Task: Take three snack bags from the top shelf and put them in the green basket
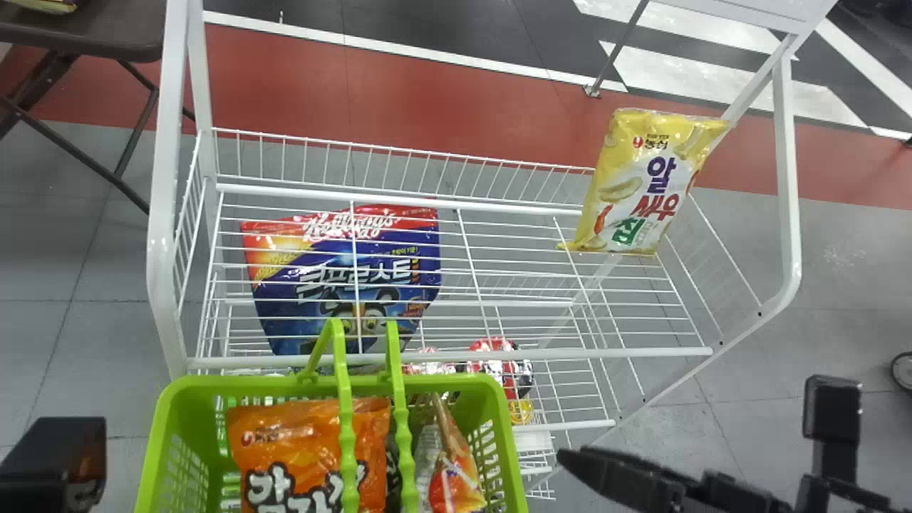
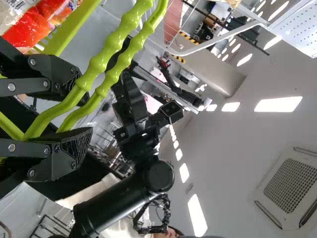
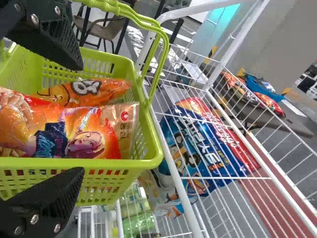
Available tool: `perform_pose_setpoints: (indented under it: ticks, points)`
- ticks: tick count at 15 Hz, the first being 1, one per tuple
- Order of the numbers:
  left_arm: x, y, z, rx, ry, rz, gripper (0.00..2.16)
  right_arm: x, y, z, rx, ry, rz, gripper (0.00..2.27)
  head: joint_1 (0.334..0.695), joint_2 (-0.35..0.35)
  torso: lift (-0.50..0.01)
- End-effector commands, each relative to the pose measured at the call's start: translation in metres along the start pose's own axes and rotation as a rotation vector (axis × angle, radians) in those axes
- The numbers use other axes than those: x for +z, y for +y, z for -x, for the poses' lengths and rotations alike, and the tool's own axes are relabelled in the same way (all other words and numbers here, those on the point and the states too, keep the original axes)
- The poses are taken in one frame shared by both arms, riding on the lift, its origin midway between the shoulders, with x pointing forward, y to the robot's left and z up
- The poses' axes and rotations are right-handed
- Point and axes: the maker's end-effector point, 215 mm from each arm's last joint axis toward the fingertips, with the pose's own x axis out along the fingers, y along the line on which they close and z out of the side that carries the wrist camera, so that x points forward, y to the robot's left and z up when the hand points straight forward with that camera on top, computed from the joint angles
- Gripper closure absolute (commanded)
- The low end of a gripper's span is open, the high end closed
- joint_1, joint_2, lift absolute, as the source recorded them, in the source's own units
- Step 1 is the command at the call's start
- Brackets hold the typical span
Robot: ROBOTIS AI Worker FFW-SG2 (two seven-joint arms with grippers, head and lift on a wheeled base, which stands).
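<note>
In the head view my right gripper (image 1: 698,420) is open at the lower right, off the rack's front corner. My right gripper (image 3: 74,119) shows its fingers wide apart in the right wrist view, with nothing between them. A yellow snack bag (image 1: 645,182) leans at the right end of the top shelf (image 1: 463,278). The green basket (image 1: 153,456) is before the rack's left part, holding an orange bag (image 1: 303,449) and a red-orange bag (image 1: 456,474). In the left wrist view my left gripper (image 2: 84,109) is shut on the basket's handles (image 2: 116,47).
Beneath the top shelf's wires lies a blue and red cereal bag (image 1: 345,278); small red packages (image 1: 499,356) sit lower down. White posts (image 1: 162,178) flank the shelf. A brown table (image 1: 92,32) stands behind at the left.
</note>
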Motion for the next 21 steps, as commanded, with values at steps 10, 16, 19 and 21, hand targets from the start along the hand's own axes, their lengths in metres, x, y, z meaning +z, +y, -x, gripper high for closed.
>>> perform_pose_setpoints:
  ticks: [10,16,19,21]
  points:
    - [-0.011,-0.001,-0.004,0.016,0.005,-0.002,0.8,0.123,0.075,-0.02,-0.247,-0.794,0.711,0.08,0.695,-0.35,-0.04]
    - [-0.021,-0.004,0.0,0.022,0.011,0.031,0.8,0.079,0.054,-0.039,-0.265,-0.744,0.64,0.08,0.695,-0.35,-0.04]
    - [-0.021,-0.003,0.001,0.025,0.008,0.031,0.8,0.079,0.054,-0.036,-0.27,-0.753,0.645,0.08,0.695,-0.35,-0.04]
    - [-0.019,-0.003,0.002,0.027,0.006,0.029,0.8,0.08,0.055,-0.035,-0.268,-0.756,0.646,0.08,0.695,-0.35,-0.04]
